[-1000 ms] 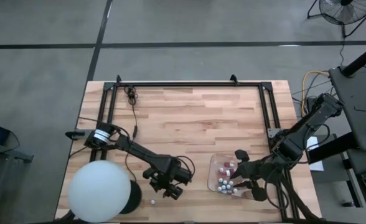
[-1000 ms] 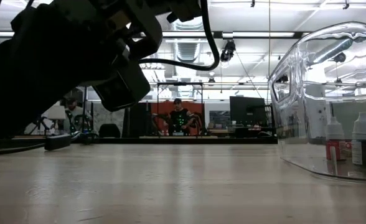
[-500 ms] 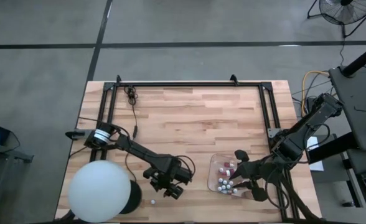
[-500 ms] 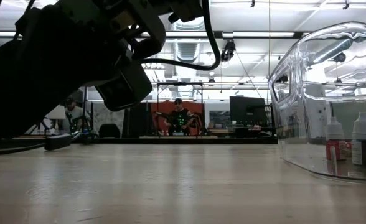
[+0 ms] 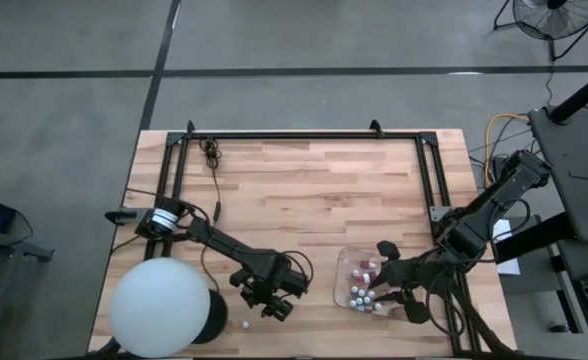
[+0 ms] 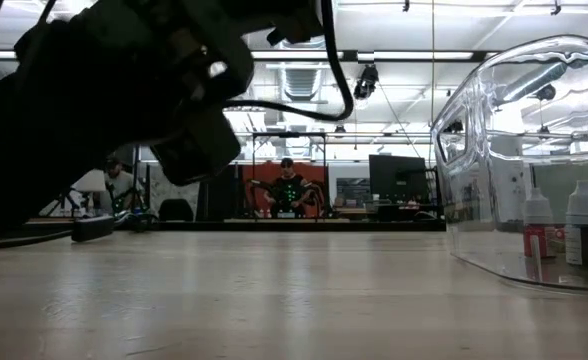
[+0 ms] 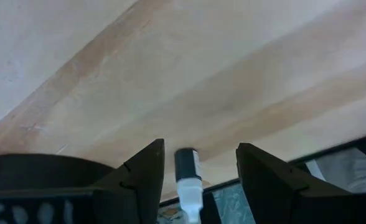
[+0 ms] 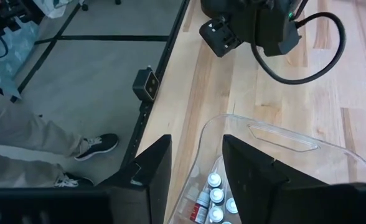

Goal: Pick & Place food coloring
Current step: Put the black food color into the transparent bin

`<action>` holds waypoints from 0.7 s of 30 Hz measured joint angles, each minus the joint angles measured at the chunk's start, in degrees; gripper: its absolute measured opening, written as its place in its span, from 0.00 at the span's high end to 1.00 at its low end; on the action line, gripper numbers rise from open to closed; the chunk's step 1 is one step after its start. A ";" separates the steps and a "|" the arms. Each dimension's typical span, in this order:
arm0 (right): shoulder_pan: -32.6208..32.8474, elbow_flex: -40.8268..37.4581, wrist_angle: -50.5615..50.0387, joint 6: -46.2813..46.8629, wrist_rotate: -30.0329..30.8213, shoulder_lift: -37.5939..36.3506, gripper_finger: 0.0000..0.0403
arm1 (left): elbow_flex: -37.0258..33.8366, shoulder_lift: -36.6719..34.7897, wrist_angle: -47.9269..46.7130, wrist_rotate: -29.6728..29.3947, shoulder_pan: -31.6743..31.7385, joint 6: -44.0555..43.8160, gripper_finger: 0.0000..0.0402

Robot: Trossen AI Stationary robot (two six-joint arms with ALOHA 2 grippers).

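Observation:
One small food coloring bottle point(image 7: 187, 171) sits on the wood close to the table's near edge point(image 5: 244, 324). My left gripper point(image 7: 200, 146) point(image 5: 274, 305) hangs open over it, one finger on either side, apart from it. Several more bottles point(image 5: 359, 292) point(image 8: 213, 196) stand in the clear tray point(image 5: 340, 270) point(image 8: 276, 134), which rests on the table at the near right. My right gripper point(image 8: 195, 140) point(image 5: 379, 290) hovers open above the tray's right rim with nothing between its fingers. The low view shows the tray point(image 6: 474, 130) and two bottles point(image 6: 586, 225) inside it.
A big white ball point(image 5: 162, 305) fills the near left corner beside my left arm. A black frame point(image 5: 304, 135) runs along the far and side edges. A person's leg and shoe point(image 8: 89, 146) show on the floor beside the table's near edge. Bare wood lies between the arms.

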 joint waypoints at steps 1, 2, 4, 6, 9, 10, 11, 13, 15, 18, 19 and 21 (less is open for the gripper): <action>0.00 0.00 0.00 0.00 0.00 0.00 0.66 | 0.00 0.12 -0.18 -0.01 -0.01 0.02 0.57; 0.00 0.00 0.00 0.01 0.00 0.00 0.67 | 0.00 0.18 -0.22 -0.01 -0.02 0.02 0.57; 0.00 0.00 0.04 0.00 0.04 0.00 0.67 | 0.00 0.15 -0.18 0.03 -0.02 0.02 0.57; 0.00 0.00 0.04 0.00 0.04 0.00 0.68 | 0.00 0.15 -0.16 0.09 0.02 0.02 0.57; 0.00 0.00 0.09 0.00 0.08 0.00 0.69 | 0.00 0.17 -0.25 2.02 0.04 0.52 0.57; 0.00 0.00 0.09 0.00 0.12 0.00 0.69 | 0.00 0.15 -0.30 2.23 0.02 0.91 0.57; 0.00 0.00 0.09 0.00 0.13 0.00 0.69 | 0.00 0.15 -0.31 2.37 0.00 1.01 0.57; 0.00 0.00 0.11 0.00 0.15 0.00 0.68 | 0.00 0.15 -0.35 2.39 -0.02 1.01 0.57; 0.00 0.00 0.15 0.01 0.17 0.00 0.68 | 0.00 0.15 -0.62 2.63 -0.02 1.02 0.57; 0.00 0.00 0.25 0.00 0.17 0.00 0.68 | -0.18 0.15 -1.68 5.16 0.00 2.31 0.57; -0.01 0.00 0.28 0.00 0.17 0.00 0.68 | -0.45 0.15 -1.60 6.29 0.06 2.98 0.57; 0.00 0.00 0.28 -0.21 0.17 0.00 0.69 | -1.14 0.15 -1.97 7.88 0.13 4.07 0.57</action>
